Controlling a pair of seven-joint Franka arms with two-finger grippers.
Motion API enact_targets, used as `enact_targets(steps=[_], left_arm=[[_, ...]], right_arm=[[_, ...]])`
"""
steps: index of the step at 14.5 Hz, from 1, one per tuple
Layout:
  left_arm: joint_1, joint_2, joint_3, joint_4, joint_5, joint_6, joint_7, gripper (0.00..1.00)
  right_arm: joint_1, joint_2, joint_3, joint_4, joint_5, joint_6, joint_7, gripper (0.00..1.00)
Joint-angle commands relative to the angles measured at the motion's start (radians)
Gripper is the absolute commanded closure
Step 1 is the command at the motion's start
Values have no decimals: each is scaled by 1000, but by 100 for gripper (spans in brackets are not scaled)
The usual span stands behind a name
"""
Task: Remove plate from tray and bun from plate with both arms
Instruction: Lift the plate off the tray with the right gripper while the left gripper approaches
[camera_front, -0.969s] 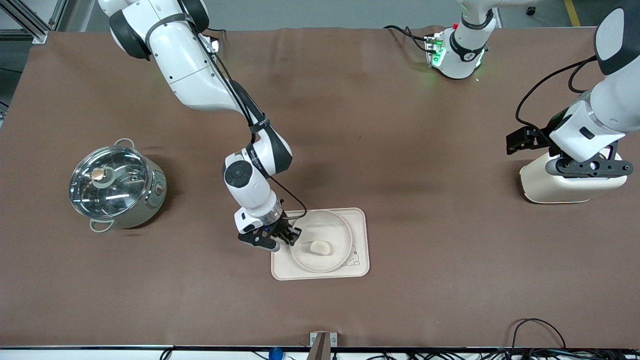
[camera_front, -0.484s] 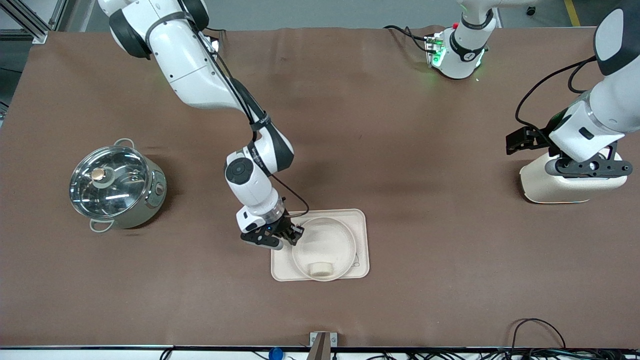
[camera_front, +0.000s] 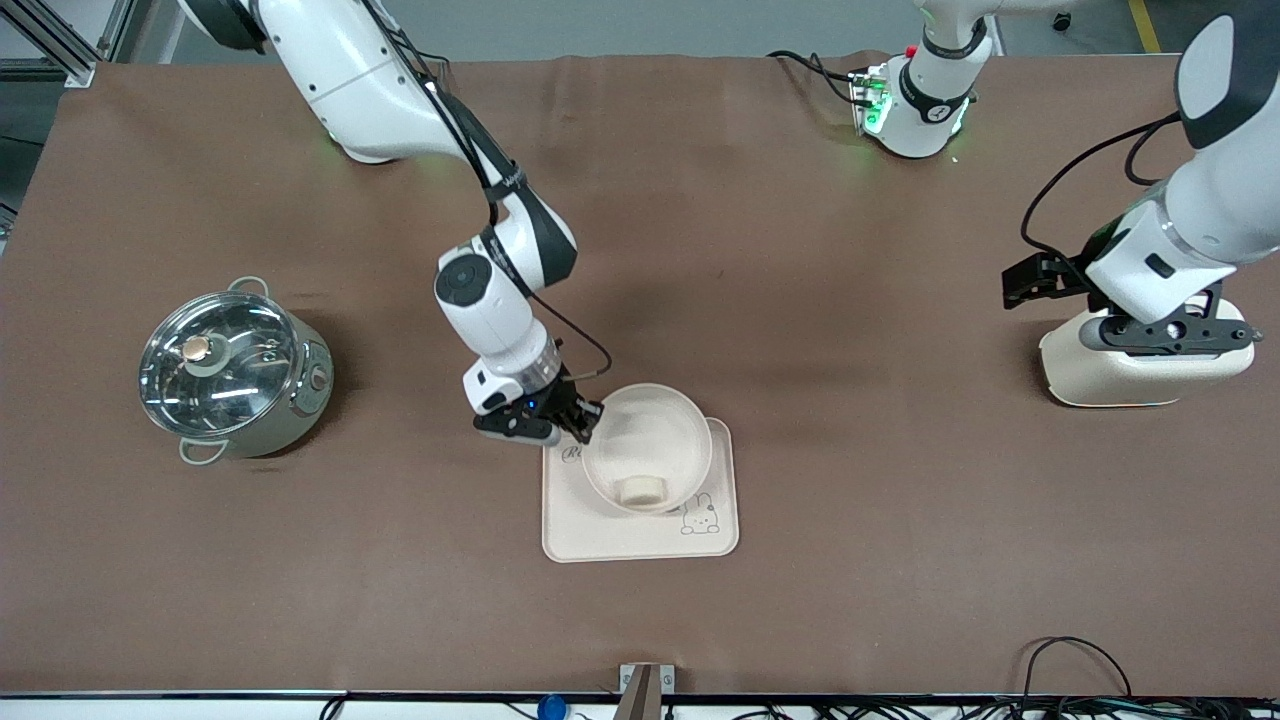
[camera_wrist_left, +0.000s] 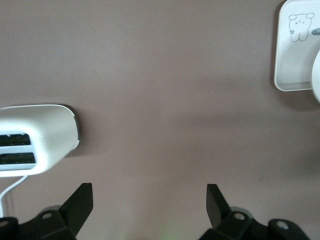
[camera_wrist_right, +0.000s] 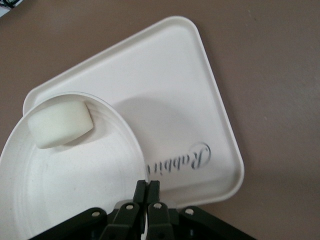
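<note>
My right gripper (camera_front: 582, 425) is shut on the rim of the round cream-white plate (camera_front: 660, 440) and holds it tilted above the rectangular rabbit tray (camera_front: 640, 535). The small pale bun (camera_front: 641, 490) lies inside the plate against its lowest edge. In the right wrist view my right gripper (camera_wrist_right: 147, 186) pinches the plate's rim (camera_wrist_right: 125, 132), with the bun (camera_wrist_right: 60, 124) at the plate's edge and the tray (camera_wrist_right: 190, 100) below. My left gripper (camera_front: 1165, 335) is open and empty over the white toaster (camera_front: 1140, 370); the left wrist view shows its gripper (camera_wrist_left: 148, 200) spread wide.
A steel pot with a glass lid (camera_front: 235, 370) stands toward the right arm's end of the table. The toaster (camera_wrist_left: 35, 137) stands toward the left arm's end. The tray's corner (camera_wrist_left: 295, 50) shows in the left wrist view. Brown cloth (camera_front: 850, 400) lies between tray and toaster.
My right gripper has lifted the plate off the tray by its rim and tilted it. The bun has slid to the plate's low edge. The tray's rabbit drawing is uncovered.
</note>
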Motion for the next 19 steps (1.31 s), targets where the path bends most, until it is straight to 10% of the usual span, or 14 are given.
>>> enact_targets(steps=[1, 13, 19], left_arm=[[-7, -5, -52, -5, -16, -2, -113, 0], [-171, 253, -222, -27, 4, 252, -926, 0], [-269, 400, -222, -20, 5, 494, -1282, 0]], right_arm=[[-3, -90, 55, -237, -6, 160, -7, 100], [-1, -132, 182, -544, -6, 435, 8, 98], [-3, -130, 184, -535, -6, 434, 34, 18]])
